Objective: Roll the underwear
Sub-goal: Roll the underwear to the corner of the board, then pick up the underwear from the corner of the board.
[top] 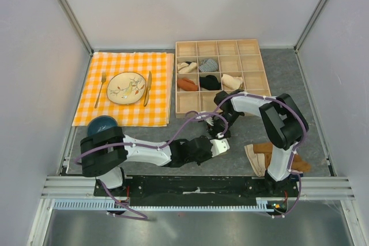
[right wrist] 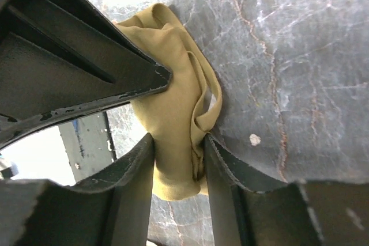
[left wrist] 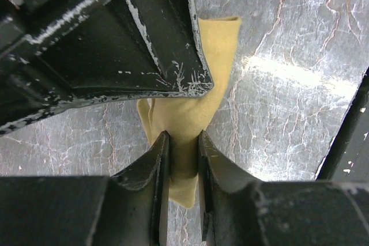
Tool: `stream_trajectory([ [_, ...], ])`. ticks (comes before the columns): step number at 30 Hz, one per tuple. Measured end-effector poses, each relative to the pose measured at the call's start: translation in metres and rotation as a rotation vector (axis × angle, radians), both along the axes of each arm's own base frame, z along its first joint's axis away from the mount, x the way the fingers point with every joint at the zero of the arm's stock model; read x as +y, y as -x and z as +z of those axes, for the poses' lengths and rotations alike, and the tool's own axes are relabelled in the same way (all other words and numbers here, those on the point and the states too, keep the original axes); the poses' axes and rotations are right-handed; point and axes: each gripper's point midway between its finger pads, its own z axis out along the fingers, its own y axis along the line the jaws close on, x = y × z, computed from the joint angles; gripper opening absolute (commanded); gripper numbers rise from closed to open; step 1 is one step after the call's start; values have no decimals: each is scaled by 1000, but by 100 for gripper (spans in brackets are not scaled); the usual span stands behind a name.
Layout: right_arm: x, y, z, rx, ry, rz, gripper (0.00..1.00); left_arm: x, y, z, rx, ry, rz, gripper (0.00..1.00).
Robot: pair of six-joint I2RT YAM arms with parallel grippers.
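The underwear (left wrist: pixel 216 79) is a bunched strip of olive-khaki fabric on the grey marbled table. My left gripper (left wrist: pixel 183 136) is shut on one end of it, with the cloth pinched thin between the jaws. My right gripper (right wrist: pixel 179 139) is closing on a thicker, folded wad of the underwear (right wrist: pixel 173 99), and fabric fills its jaws from side to side. The two grippers meet tip to tip at the table's middle, left gripper (top: pixel 222 144) below right gripper (top: pixel 219 129). In the top view they hide the underwear.
Behind the grippers stands a wooden divider box (top: pixel 253 47) holding rolled garments. An orange checked cloth (top: pixel 115 61) carries a plate (top: pixel 126 88), fork and knife, with a blue bowl (top: pixel 101 124) at its near edge. Rust-brown and cream garments (top: pixel 258 155) lie by the right arm's base.
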Motion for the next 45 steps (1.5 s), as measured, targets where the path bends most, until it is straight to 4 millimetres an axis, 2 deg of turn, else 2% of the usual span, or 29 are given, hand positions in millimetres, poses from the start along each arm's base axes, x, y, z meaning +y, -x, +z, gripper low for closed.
stream_trajectory([
  [3, -1, 6, -3, 43, 7, -1, 28, -1, 0, 0, 7, -4, 5, 17],
  [4, -1, 8, -3, 54, 11, -3, 22, 0, 0, 0, 11, -5, 6, 23],
  [7, -2, 10, -4, 73, 17, -7, 13, -1, 1, 0, 22, -2, 10, 34],
  [10, -2, 11, -4, 79, 20, -13, 9, 0, 2, 1, 28, -1, 17, 47],
  [12, -1, 12, -3, 86, 22, -17, 8, 5, 2, 1, 41, -12, 37, 50],
  [13, -1, 13, -3, 89, 24, -18, 8, 9, 2, 2, 49, -23, 51, 60],
  [15, -1, 14, -3, 90, 26, -19, 7, 16, 3, 7, 66, -33, 77, 65],
  [18, -1, 13, -2, 87, 23, -18, 7, 25, 3, 29, 81, -1, 122, 70],
  [23, -2, 13, 0, 81, 15, -10, 7, 36, 0, 88, 117, 149, 217, 72],
  [26, -3, 10, 2, 74, 17, -6, 6, 53, -12, 111, 179, 225, 314, 72],
  [31, 2, -10, 13, 20, -8, -11, 6, 92, -35, 125, 285, 291, 495, 77],
  [35, 6, -28, 28, -21, -33, -18, 6, 116, -41, 144, 319, 367, 585, 81],
  [40, 11, -57, 53, -79, -71, -52, 6, 135, -45, 165, 321, 450, 641, 82],
  [45, 10, -105, 86, -182, -112, -141, 6, 143, -42, 161, 351, 459, 676, 82],
])
